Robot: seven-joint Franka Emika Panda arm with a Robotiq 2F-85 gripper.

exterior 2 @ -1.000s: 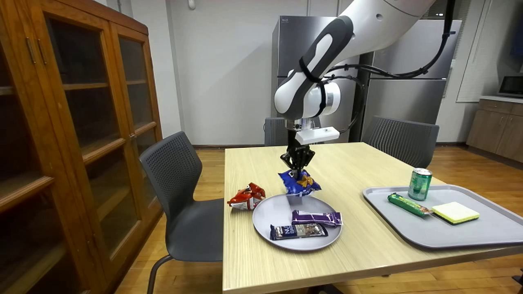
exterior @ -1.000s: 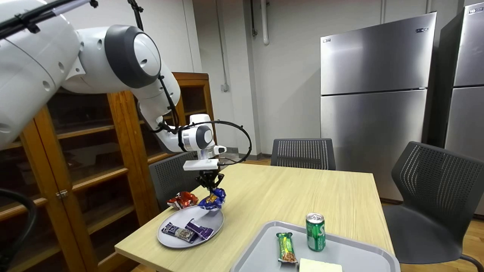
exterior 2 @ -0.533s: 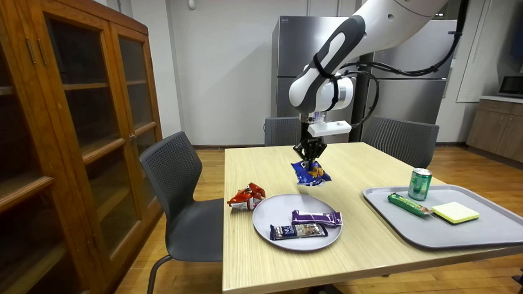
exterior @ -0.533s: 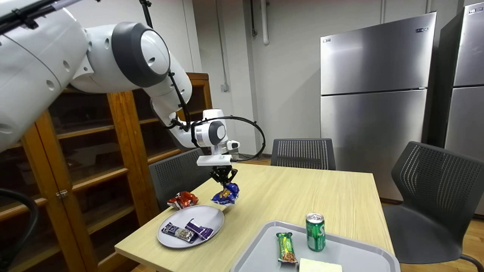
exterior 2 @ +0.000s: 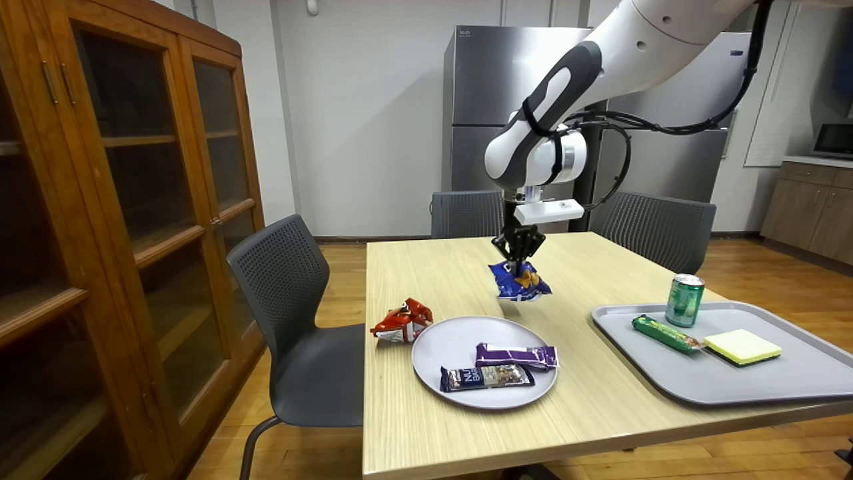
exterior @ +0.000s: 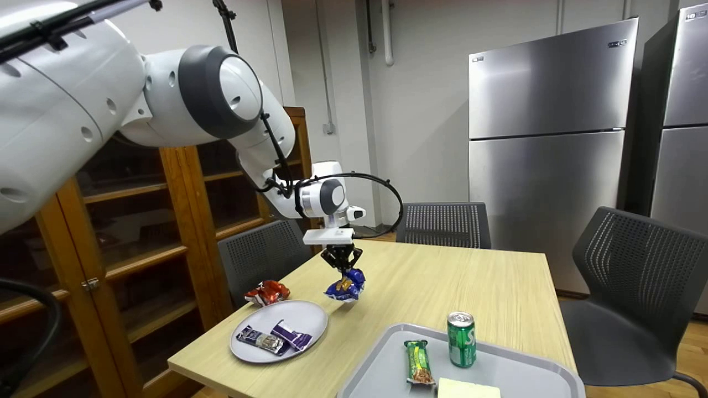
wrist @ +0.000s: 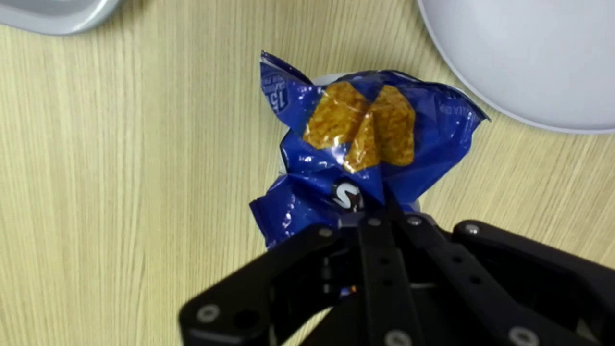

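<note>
Bars (exterior 2: 501, 375) on plate (exterior 2: 466, 333), bag (wrist: 362, 149) in fingers (wrist: 377, 246)

Chip bag (wrist: 365, 139) near the plate (wrist: 533, 62) has a white S, plus what's kinda an upside-down 15 in the wrist view. Snack bar (exterior 2: 487, 378) on the plate reads NU and BAR. Green can (exterior: 462, 340), right of the plate in an exterior view, shows an S. Fridge badge (exterior: 696, 15) way behind the plate looks like 10.
</note>
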